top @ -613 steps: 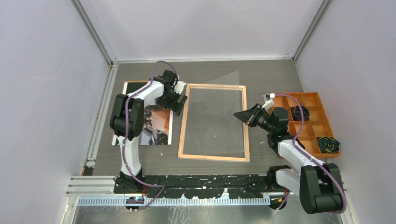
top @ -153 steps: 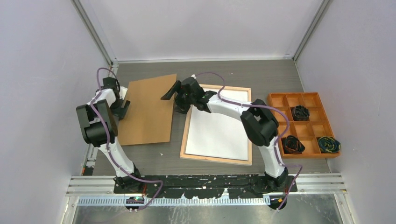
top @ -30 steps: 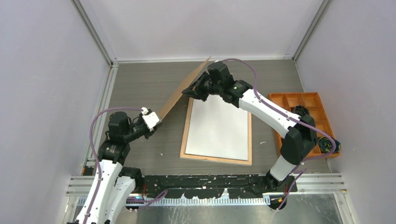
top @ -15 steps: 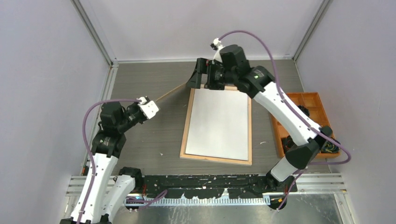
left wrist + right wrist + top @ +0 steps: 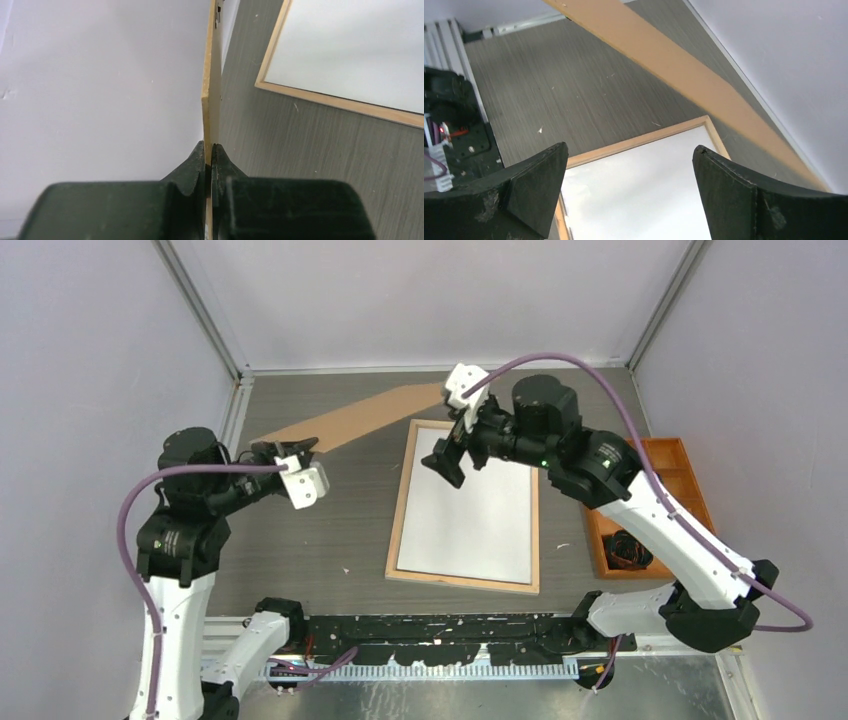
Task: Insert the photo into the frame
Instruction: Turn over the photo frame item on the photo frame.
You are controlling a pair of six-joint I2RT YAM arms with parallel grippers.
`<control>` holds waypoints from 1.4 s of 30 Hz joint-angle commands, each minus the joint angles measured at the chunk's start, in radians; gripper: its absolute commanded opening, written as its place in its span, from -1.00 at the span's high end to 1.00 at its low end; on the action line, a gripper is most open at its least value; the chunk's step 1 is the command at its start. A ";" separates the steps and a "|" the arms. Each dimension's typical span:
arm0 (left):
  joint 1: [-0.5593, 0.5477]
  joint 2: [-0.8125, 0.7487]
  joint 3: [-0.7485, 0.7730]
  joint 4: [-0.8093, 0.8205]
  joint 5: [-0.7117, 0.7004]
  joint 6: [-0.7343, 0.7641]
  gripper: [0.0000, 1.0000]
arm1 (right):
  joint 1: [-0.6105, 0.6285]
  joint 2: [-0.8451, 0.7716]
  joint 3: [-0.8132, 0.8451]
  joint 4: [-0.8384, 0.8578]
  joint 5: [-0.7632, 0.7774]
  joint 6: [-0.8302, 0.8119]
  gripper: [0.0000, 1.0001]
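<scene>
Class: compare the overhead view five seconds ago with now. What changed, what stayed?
The backing board, flat left of the frame five seconds ago, was lifted by both grippers. The right gripper has now let go and hangs open over the frame; the left gripper alone pinches the board's edge. Frame and photo, white side up, stayed put.

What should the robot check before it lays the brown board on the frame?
1. Grip: left claw shut on the brown board: ok.
2. Photo lying white side up inside the frame: ok.
3. Path free: not ok, the right claw hangs open over the frame.
4. Board lined up with the frame: not ok, it is held tilted, off to the frame's left.
5. Photo flat at every corner: cannot tell, the right arm hides one far corner.
</scene>
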 commanded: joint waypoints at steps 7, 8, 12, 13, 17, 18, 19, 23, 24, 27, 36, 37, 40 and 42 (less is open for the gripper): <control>-0.004 -0.109 0.053 -0.343 0.111 0.434 1.00 | 0.155 -0.008 -0.099 0.117 0.051 -0.225 -0.98; -0.004 -0.121 0.048 -0.348 0.113 0.450 1.00 | 0.171 -0.006 -0.102 0.109 0.057 -0.233 -0.98; -0.004 -0.133 0.058 -0.357 0.123 0.456 0.99 | 0.232 0.017 -0.085 0.014 0.038 -0.235 -0.98; -0.004 -0.135 0.063 -0.363 0.125 0.457 0.99 | 0.247 0.019 -0.087 0.006 0.031 -0.228 -0.98; -0.004 -0.144 0.075 -0.377 0.130 0.465 0.99 | 0.319 0.027 -0.105 -0.003 0.047 -0.215 -0.96; -0.004 -0.145 0.076 -0.377 0.131 0.465 1.00 | 0.333 0.035 -0.104 -0.005 0.061 -0.215 -0.96; -0.003 -0.144 0.078 -0.379 0.131 0.464 0.99 | 0.349 0.042 -0.103 -0.009 0.070 -0.217 -0.95; -0.004 -0.149 0.081 -0.388 0.132 0.459 0.99 | 0.400 0.076 -0.119 0.011 0.182 -0.237 -0.87; -0.004 -0.153 0.080 -0.387 0.132 0.459 0.99 | 0.410 0.085 -0.129 0.031 0.247 -0.243 -0.80; -0.004 -0.165 0.082 -0.388 0.132 0.459 1.00 | 0.441 0.109 -0.172 0.108 0.398 -0.303 -0.56; -0.004 -0.162 0.099 -0.394 0.126 0.450 1.00 | 0.453 0.131 -0.197 0.252 0.497 -0.354 0.43; -0.004 -0.166 0.092 -0.371 0.131 0.436 1.00 | 0.453 0.135 -0.192 0.255 0.503 -0.357 0.67; -0.004 -0.190 0.055 -0.218 0.137 0.346 0.69 | 0.453 0.136 -0.201 0.299 0.527 -0.360 0.98; -0.004 -0.218 0.007 -0.062 0.127 0.214 -0.25 | 0.453 0.116 -0.226 0.371 0.541 -0.360 0.99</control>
